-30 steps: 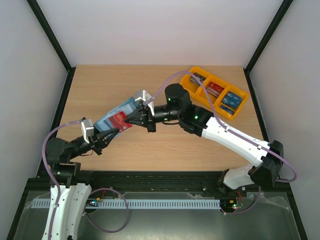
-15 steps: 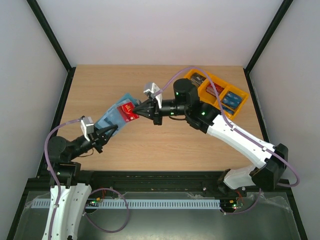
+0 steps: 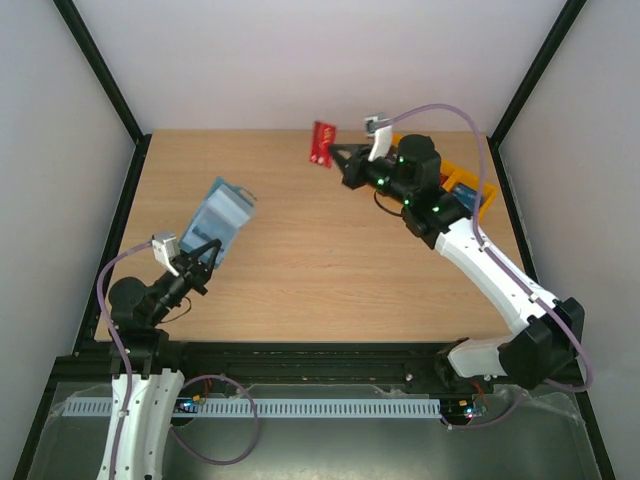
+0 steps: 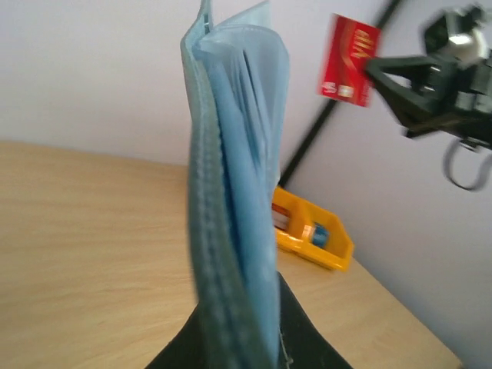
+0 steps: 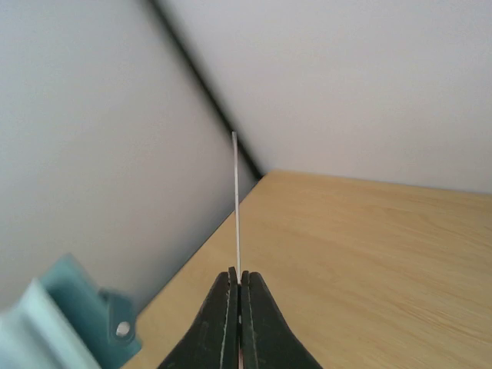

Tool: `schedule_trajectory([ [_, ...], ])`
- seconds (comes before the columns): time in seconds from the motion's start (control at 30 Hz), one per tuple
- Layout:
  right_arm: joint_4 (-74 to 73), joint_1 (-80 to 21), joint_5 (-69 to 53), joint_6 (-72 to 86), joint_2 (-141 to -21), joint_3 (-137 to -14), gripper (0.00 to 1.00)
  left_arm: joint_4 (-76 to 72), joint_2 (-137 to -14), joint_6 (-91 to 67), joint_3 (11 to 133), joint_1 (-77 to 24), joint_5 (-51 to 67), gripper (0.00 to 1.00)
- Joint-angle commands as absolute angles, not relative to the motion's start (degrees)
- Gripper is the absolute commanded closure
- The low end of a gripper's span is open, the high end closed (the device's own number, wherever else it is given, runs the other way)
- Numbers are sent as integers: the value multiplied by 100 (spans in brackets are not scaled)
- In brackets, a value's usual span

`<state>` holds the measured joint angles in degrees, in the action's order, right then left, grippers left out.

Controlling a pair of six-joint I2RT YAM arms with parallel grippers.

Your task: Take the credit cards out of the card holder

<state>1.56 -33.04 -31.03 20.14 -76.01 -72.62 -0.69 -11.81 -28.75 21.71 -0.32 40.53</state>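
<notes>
Holding a red credit card [image 3: 322, 145] aloft in the right hand [image 3: 341, 157], clear of the card holder [image 3: 218, 222] and well apart from it, over the far edge of the tabletop [image 3: 320, 270]. The right wrist view shows the two fingers pressed together on the card's lower edge, card edge-on and upright. The left hand [image 3: 203, 256] is clamped on the bottom of the card holder, which stands raised and tilted off the tabletop, teal cover on one side, lighter blue leaves fanned slightly. I cannot tell whether further cards sit in its pockets; the left wrist view sees it edge-on. Risks as I judge them: the right hand has only a narrow strip of slick plastic, so a quick swing toward the orange tray [image 3: 478, 192] could pivot or shed the card. The tray lies close beside the right arm's own wrist, so the drop needs a tight turn. The card holder is pinched low and could flop or fold shut, spoiling the next reach into it.
</notes>
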Motion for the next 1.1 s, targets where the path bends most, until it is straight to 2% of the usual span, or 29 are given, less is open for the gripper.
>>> schedule_trajectory([
  [0.0,636,-2509,-1460,4172,-7728,-6942,98,169,-926,-3301,2002,172,2755,98],
  [0.2,1854,-1787,-110,6398,-7639,-5574,98,426,-474,-3551,1886,356,1855,98],
  [0.33,2180,-1500,941,7624,-7814,-5117,98,407,-171,-3825,1682,533,1756,98],
  [0.63,1560,-1208,1621,9930,-9285,-5850,99,485,37,-4634,1393,800,2272,98],
  [0.87,1118,-1177,2319,10616,-10113,-6572,98,575,44,-4589,1344,699,2192,98],
  [1.07,659,-1014,2200,10864,-10581,-6995,99,580,44,-4562,1305,686,2152,98],
])
